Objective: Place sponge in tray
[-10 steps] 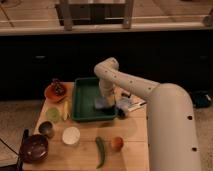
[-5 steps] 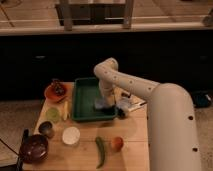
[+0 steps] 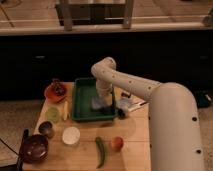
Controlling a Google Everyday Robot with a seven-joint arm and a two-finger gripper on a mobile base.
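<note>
The hand (image 3: 105,99) reaches down into the right half of the dark green tray (image 3: 81,102), left of centre in the frame. It is at the pale grey-blue sponge (image 3: 97,104), which shows inside the tray near the right rim; whether the hand is parted or clamped cannot be told. The tray's left half lies open, while white-blue clutter (image 3: 125,105) crowds its right rim on the surface (image 3: 132,132).

Wooden table (image 3: 134,132), dark counter (image 3: 45,57), perhaps tiled floor (image 3: 15,116)
</note>
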